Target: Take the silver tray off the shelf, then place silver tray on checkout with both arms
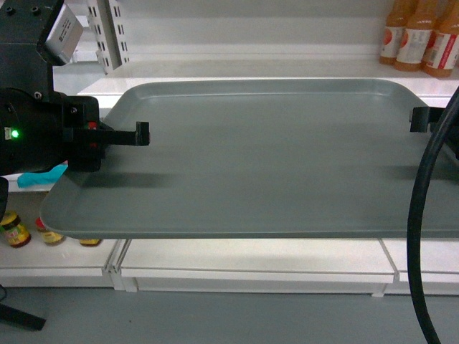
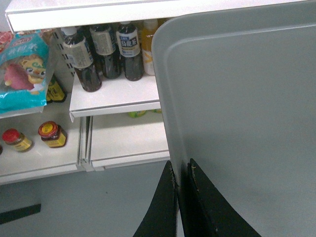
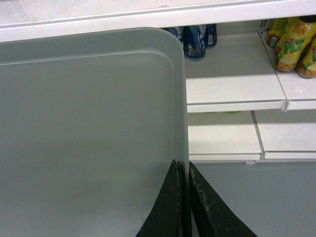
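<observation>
Head view: silver tray off shelf, left gripper at 9 o'clock, right gripper at 3, both clamped on thin rim. Risk: uneven arm speed twists tray, rim slips.

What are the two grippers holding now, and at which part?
Both hold the silver tray. The left gripper pinches its left rim, the right gripper its right rim, one finger above and one below.

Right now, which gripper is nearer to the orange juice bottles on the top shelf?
Right. The right gripper clamps the tray's right edge, just below the orange bottles. The left gripper clamps the opposite edge, the tray's full width away.
</observation>
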Robot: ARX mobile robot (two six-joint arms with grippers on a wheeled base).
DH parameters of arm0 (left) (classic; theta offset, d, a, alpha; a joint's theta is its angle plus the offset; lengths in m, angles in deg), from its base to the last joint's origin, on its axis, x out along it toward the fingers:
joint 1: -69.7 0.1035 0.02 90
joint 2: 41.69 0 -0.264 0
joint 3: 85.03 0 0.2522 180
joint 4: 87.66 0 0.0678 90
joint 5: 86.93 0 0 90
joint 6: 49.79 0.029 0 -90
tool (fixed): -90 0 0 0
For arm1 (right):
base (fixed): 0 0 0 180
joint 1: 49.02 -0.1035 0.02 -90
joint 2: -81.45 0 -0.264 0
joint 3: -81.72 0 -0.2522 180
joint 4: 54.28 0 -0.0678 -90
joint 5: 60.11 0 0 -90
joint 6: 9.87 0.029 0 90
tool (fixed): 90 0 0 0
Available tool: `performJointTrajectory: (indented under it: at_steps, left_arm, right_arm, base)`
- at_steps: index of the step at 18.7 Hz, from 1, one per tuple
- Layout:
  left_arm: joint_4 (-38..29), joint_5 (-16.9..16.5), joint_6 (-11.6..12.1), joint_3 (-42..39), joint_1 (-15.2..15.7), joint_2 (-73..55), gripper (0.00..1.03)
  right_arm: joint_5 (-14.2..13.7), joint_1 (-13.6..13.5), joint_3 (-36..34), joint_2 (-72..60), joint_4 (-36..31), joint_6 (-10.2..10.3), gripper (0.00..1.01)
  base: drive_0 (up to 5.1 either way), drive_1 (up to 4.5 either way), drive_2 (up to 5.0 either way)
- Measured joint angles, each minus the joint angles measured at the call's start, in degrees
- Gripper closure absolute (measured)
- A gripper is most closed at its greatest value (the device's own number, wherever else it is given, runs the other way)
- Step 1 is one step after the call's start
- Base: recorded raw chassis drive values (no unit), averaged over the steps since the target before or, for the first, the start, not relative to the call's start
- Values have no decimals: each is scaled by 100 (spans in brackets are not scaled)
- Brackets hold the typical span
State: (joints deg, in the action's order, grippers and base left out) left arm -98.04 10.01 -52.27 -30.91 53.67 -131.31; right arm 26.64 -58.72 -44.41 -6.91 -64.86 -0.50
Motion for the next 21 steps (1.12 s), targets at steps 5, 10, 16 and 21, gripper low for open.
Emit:
performJointTrajectory:
  at_steps: [5, 10, 16, 21]
  left_arm:
    - [42, -7, 0, 0, -2, -9, 99]
    - [-2, 11, 22, -7, 2, -11, 99]
    - [33, 2, 31, -9, -9, -11, 99]
    - [13, 9, 33, -9, -9, -11, 99]
  right_arm:
    - [2, 0, -2, 7, 57, 0, 98]
    - [-4, -4, 0, 11, -9, -2, 98]
    - [2, -2, -2, 7, 52, -2, 98]
    - [-2, -2, 0, 9, 39, -2, 98]
  base:
    - [5, -413, 423]
    - [7, -411, 425]
    - [7, -410, 425]
    - [6, -410, 423]
